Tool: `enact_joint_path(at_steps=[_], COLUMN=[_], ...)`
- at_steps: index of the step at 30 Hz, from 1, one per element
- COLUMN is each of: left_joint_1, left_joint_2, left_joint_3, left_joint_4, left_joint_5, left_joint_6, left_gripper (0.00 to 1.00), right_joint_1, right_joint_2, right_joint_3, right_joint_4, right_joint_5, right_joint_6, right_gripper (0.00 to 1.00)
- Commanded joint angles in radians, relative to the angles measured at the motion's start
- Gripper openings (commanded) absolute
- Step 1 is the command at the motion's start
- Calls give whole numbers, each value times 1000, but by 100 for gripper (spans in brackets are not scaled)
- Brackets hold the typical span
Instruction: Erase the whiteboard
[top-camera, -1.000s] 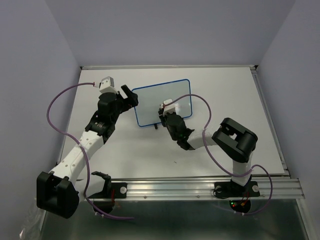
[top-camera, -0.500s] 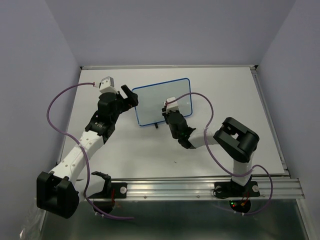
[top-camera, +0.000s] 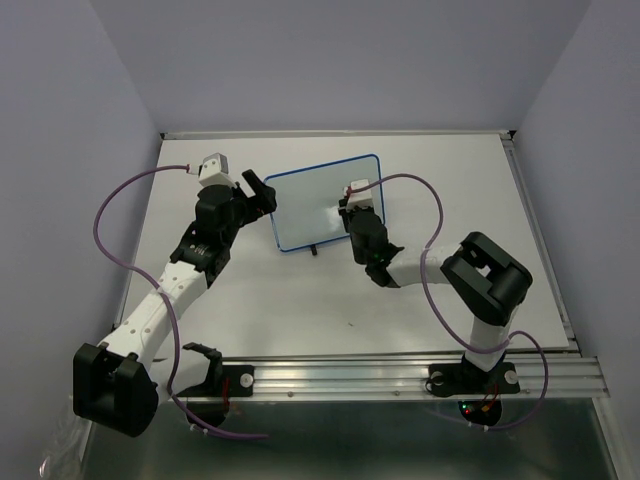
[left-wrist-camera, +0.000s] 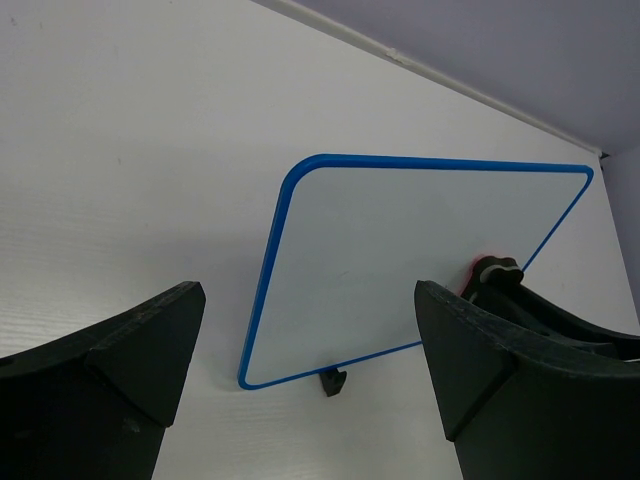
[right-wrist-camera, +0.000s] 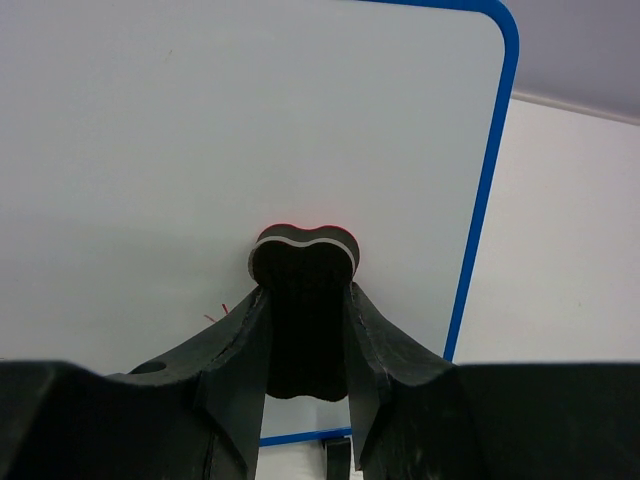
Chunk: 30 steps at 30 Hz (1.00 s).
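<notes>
My right claw (right-wrist-camera: 303, 300) is clamped on the black eraser (right-wrist-camera: 303, 255), whose head is pressed to the whiteboard (right-wrist-camera: 200, 120). Since a second ago it has travelled rightward along the board. Red flecks (right-wrist-camera: 215, 315) sit just to its left, illegible. My left claw (left-wrist-camera: 312, 340) stands apart and unmoved, with the board directly ahead.

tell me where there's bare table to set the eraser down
The table is bare right of the whiteboard out to its right edge, and across the near middle in front of the board. It is crowded at the board's left edge, where the left fingers gape, and on its right part, where the right fingers hold the eraser.
</notes>
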Motion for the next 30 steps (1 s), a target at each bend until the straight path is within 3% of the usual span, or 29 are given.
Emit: enact_joint_path(at_steps=[1, 15, 24, 30], left_joint_1=[3, 3, 3, 3], left_joint_2=[-7, -1, -3, -3], left_joint_3=[30, 41, 40, 38], left_joint_4=[49, 31, 31, 32], left_joint_5=[10, 7, 8, 10], left_joint_6=[13, 22, 22, 16], left_gripper=[99, 99, 99, 99], right_joint_1=[3, 3, 3, 3], right_joint_2=[-32, 14, 18, -17], right_joint_3=[15, -76, -117, -99], right_joint_4=[80, 21, -35, -12], right_joint_5=[-51, -246, -283, -205], right_joint_6=[-6, 103, 184, 146], right_gripper=[1, 1, 1, 1])
